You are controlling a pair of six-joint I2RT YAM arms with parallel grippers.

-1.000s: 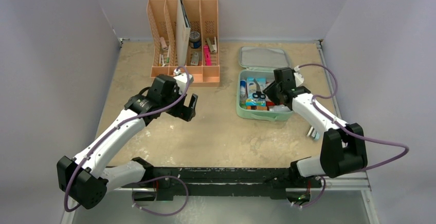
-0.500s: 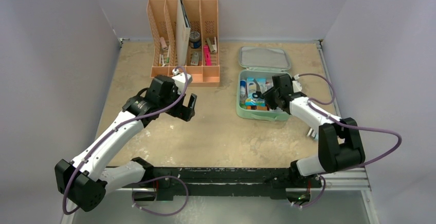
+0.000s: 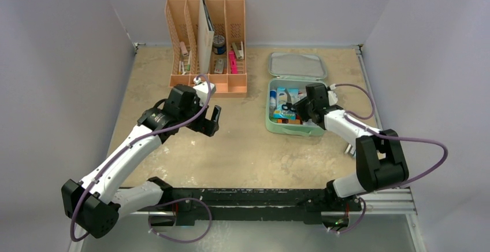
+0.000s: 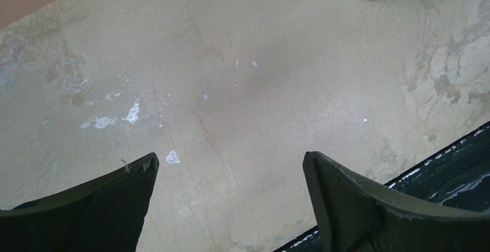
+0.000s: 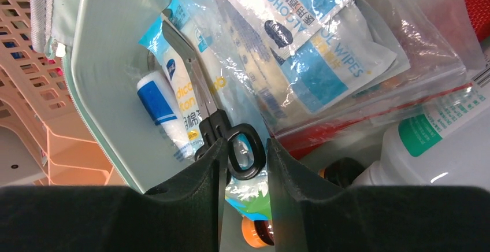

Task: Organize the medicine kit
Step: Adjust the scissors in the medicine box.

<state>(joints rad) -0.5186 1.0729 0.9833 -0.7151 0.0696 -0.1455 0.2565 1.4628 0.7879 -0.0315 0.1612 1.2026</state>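
The mint-green medicine kit (image 3: pixel 296 130) lies open at the right of the table, its lid (image 3: pixel 297 66) folded back. Black-handled scissors (image 3: pixel 289 108) lie over its contents. My right gripper (image 3: pixel 301 108) reaches into the kit. In the right wrist view the right gripper (image 5: pixel 247 143) is closing on one black handle loop of the scissors (image 5: pixel 196 81), whose blades point away across a white and blue tube (image 5: pixel 159 107). My left gripper (image 3: pixel 212 119) hovers open over bare table left of the kit. In its own view the left gripper (image 4: pixel 231 159) holds nothing.
A peach slotted organizer (image 3: pixel 237 84) with small items stands at the back left. Inside the kit are alcohol wipe packets (image 5: pixel 323 49), a white bottle with a green label (image 5: pixel 439 142) and an orange cap (image 5: pixel 254 232). A small object (image 3: pixel 350 149) lies by the right arm.
My right gripper has moved a little left and down into the kit with the scissors, and its jaws have narrowed. The left arm has barely shifted.
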